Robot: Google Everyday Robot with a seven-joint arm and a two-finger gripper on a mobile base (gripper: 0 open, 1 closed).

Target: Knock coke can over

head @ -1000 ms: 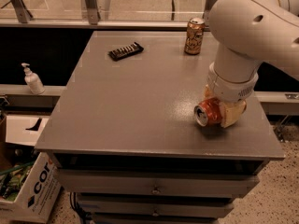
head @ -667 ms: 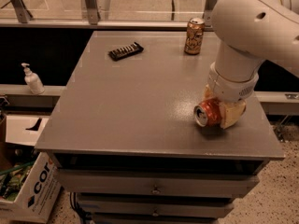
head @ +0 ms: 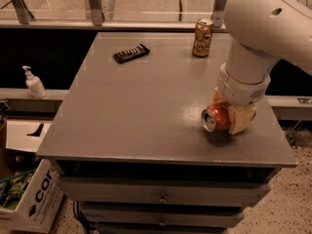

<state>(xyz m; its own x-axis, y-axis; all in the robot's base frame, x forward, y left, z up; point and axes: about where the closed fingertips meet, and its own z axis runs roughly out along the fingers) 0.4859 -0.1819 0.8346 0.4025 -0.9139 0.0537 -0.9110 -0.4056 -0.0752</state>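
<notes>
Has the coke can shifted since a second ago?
No. The coke can lies on its side at the gripper, in the same spot measured from the front edge of the table.

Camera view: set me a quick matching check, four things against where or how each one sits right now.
Things:
1. coke can
2. gold-brown can
3. dark packet
4. pump bottle

Places:
A. upright at the far edge of the table
B. on the ledge left of the table
C. on its side at the gripper, front right of the table
D. lying flat, far left of the table

Pairs: 1-C, 2-A, 3-D, 4-B
</notes>
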